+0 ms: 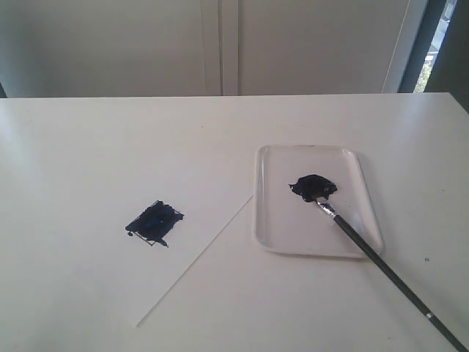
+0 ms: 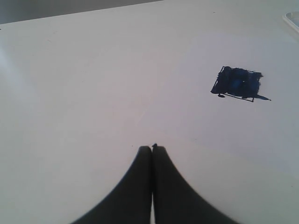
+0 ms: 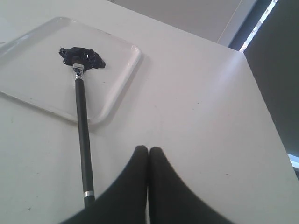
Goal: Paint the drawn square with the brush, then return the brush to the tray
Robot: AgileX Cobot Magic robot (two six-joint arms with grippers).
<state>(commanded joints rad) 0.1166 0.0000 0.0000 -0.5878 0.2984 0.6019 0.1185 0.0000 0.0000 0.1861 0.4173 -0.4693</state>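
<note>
Here, the brush (image 1: 366, 246) lay with its bristles in the paint blob (image 1: 314, 187) on the tray (image 1: 293, 227), its handle crossing the tray's rim over the surface (image 1: 410, 147). The painted square (image 1: 154, 222) sat on paper (image 1: 190, 213) beside the tray. The left gripper (image 2: 152, 148) and the right gripper (image 3: 148, 149) were both pressed together, holding nothing.

tray (image 3: 44, 81): white, raised rim, on table (image 3: 196, 107); holds dark paint blob (image 3: 83, 57). brush (image 3: 83, 135): bristles in blob, black handle crossing the rim onto the table. right gripper (image 3: 148, 149): jaws pressed together, empty, near handle end.
</note>
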